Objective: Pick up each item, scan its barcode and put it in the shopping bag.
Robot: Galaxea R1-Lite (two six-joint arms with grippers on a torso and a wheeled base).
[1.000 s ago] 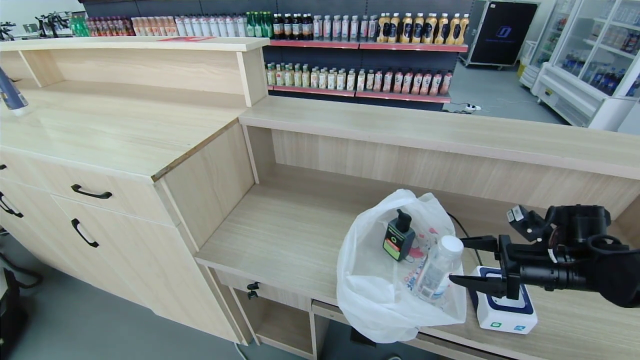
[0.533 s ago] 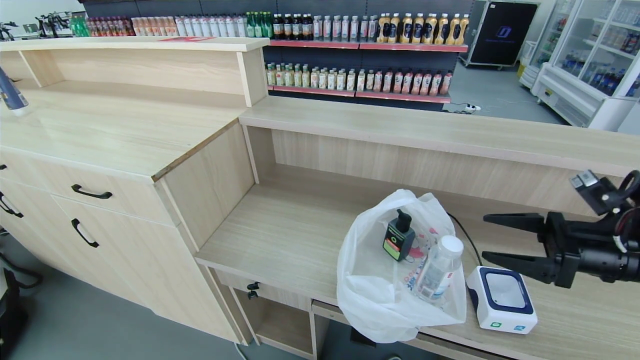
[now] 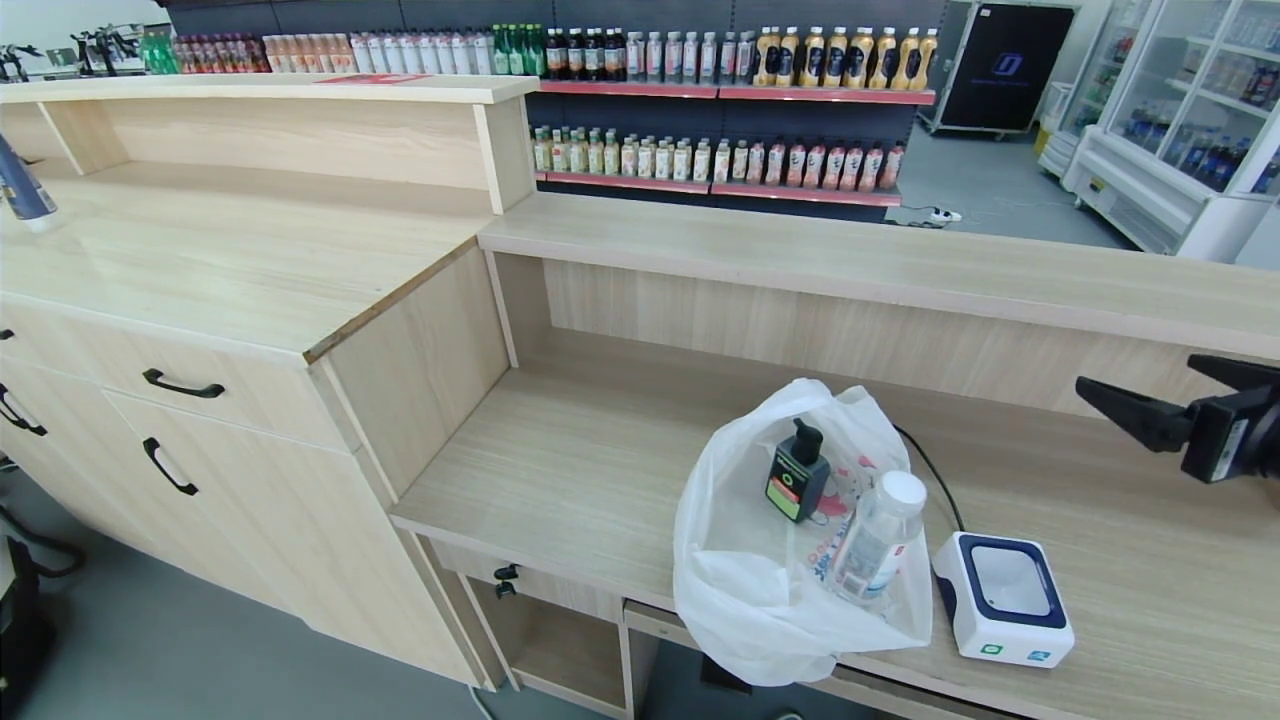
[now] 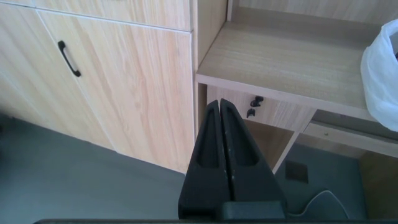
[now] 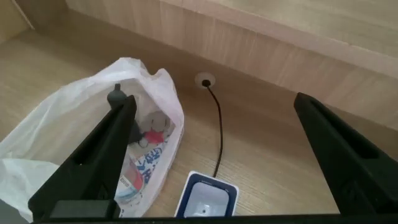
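At the frame's right edge the right claw [image 3: 1135, 372], open and empty, is pulling back from the bag [image 3: 760, 600]; the bottle [image 3: 875, 540] inside looks finished.

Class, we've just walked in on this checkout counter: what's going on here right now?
A robot is bagging shop items. The white shopping bag sits on the counter with a dark pump bottle and a clear white-capped bottle already inside. The barcode scanner stands right beside the bag. The right gripper hangs open and empty above the counter, to the right of the scanner. The left gripper is shut on nothing, low by the cabinet front.
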